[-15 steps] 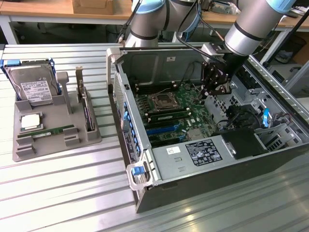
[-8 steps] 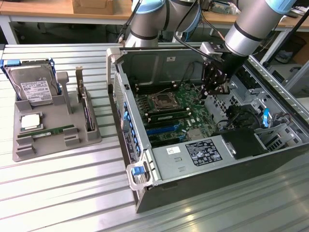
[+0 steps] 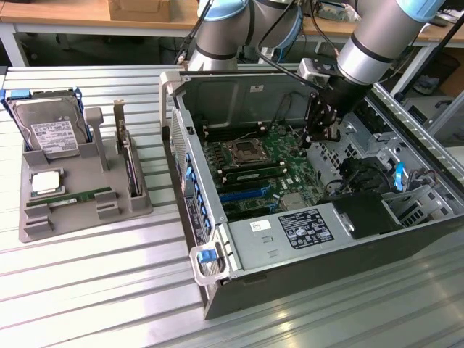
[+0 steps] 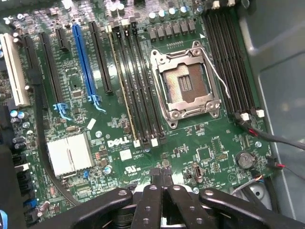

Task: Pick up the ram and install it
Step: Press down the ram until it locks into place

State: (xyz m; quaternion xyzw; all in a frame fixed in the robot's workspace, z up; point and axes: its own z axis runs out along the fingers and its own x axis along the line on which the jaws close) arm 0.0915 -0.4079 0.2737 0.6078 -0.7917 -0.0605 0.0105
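Observation:
One ram, a thin green stick, lies flat in the front slot of the grey holder tray on the exterior view's left. A second green ram stick stands seated in a motherboard slot beside the empty processor socket; the wrist view shows it edge-on next to the socket. My gripper hangs inside the open computer case, above the motherboard's far side. Its fingertips are pressed together with nothing between them.
The tray also carries a hard drive, a square silver processor chip and an upright expansion card. Inside the case sit a power supply, blue card slots, empty black memory slots and loose cables.

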